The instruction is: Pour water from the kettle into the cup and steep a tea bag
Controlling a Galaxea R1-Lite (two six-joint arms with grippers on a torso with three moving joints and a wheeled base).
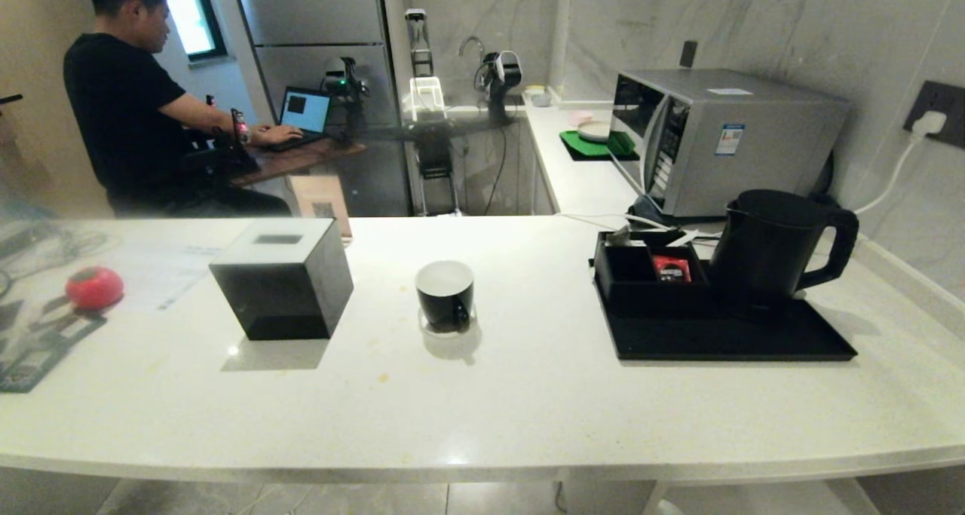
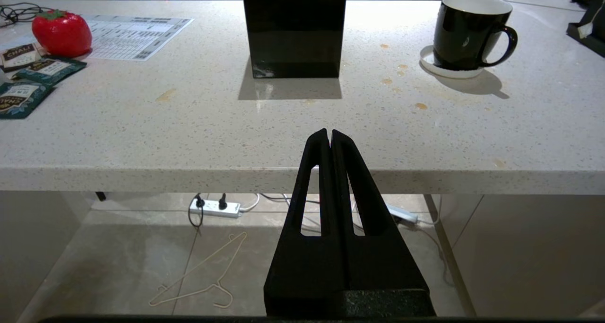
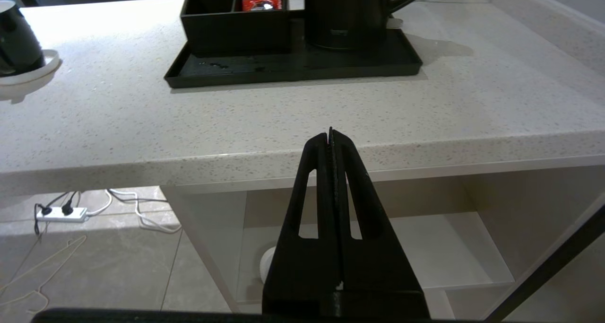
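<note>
The word "CHALI" is read on a small sachet [image 2: 19, 54] lying at the counter's edge in the left wrist view. The lettering on the two dark teal sachets [image 2: 46, 70] beside it cannot be made out. A printed sheet [image 2: 134, 37] of table rows is seen on the counter, its text illegible. A blue-and-white label [image 1: 730, 139] is carried on the microwave's side, unreadable.
</note>
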